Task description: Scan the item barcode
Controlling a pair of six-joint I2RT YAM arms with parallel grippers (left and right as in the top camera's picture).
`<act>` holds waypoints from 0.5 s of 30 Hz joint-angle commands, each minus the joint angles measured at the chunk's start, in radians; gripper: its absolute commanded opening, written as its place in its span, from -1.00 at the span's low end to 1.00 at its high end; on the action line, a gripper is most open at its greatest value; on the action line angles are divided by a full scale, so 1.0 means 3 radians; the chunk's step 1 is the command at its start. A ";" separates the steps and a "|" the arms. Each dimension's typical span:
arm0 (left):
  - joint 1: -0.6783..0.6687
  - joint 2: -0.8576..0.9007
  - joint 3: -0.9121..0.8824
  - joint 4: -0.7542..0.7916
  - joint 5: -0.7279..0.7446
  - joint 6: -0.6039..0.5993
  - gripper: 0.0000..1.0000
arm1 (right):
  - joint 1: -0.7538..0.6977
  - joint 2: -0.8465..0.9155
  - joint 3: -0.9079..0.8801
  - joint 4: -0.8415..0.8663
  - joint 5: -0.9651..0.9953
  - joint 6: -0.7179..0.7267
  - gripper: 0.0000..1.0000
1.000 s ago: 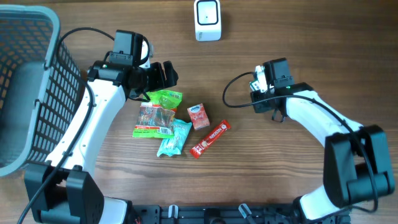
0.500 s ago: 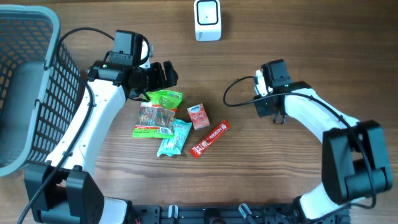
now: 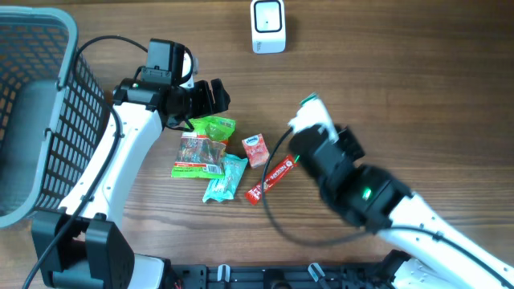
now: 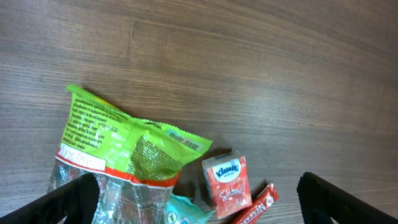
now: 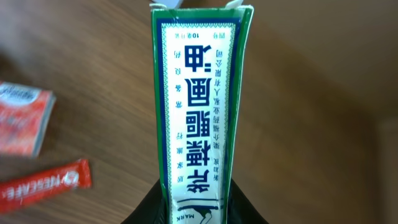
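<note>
Overhead view, left to right, positions taken from the scanner (image 3: 267,26) at the table's far edge.

- Grey mesh basket (image 3: 56,96): far left of the scanner, at the table's left edge.
- Left gripper (image 3: 210,98): below and left of the scanner, well apart from it. In the left wrist view the two dark fingers (image 4: 74,199) stand wide apart at the bottom corners, with nothing between them. The left gripper (image 4: 199,196) is open and empty, hanging over the upper edge of the snack pile.
- Snack pile: below the scanner and slightly left.
  - Green snack bag (image 3: 212,128) is uppermost and nearest the left gripper. Its crumpled top shows in the left wrist view (image 4: 118,140).
  - The bag's clear, red-edged part (image 3: 198,152) lies just below its top.
  - A teal packet (image 3: 225,178) lies to the right of that.
  - The small red Kleenex pack (image 3: 256,150) (image 4: 227,180) lies almost straight below the scanner.
  - The red Nescafe stick (image 3: 271,179) lies diagonally just beyond it.
- Right gripper (image 3: 315,138): below and a little right of the scanner, well apart from it. The arm is blurred in the overhead view.
  - Its jaws are clamped on the base of a green-and-white box (image 3: 310,111), the task item, held over the table.
  - In the right wrist view, the box (image 5: 198,106) runs lengthwise away from the right gripper (image 5: 198,208). The narrow white face printed with Chinese characters is towards the camera.
  - No barcode is visible on that face.
  - The Nescafe stick (image 5: 43,182) lies on the wood at lower left.
</note>
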 commanded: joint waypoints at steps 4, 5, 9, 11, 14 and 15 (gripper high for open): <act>0.0013 -0.0048 0.0005 0.0009 -0.0008 0.0053 1.00 | 0.0952 -0.0003 0.0052 0.0069 0.2160 -0.1034 -0.92; 0.0013 -0.0048 0.0005 0.0009 -0.0008 0.0053 1.00 | 0.1053 -0.0003 0.0052 0.0211 0.2321 -0.1263 -0.91; 0.0013 -0.0048 0.0005 0.0009 -0.0008 0.0053 1.00 | 0.1319 -0.0003 0.0052 0.0946 0.2665 -0.2155 -0.91; 0.0013 -0.0048 0.0005 0.0009 -0.0008 0.0053 1.00 | 0.1459 -0.0003 0.0051 0.1493 0.2745 -0.2787 -0.91; 0.0013 -0.0048 0.0005 0.0009 -0.0008 0.0053 1.00 | 0.1695 -0.0003 0.0051 0.2229 0.2744 -0.3507 -0.91; 0.0013 -0.0048 0.0005 0.0009 -0.0008 0.0055 1.00 | 0.1788 -0.0003 0.0051 0.2439 0.2744 -0.3754 -0.91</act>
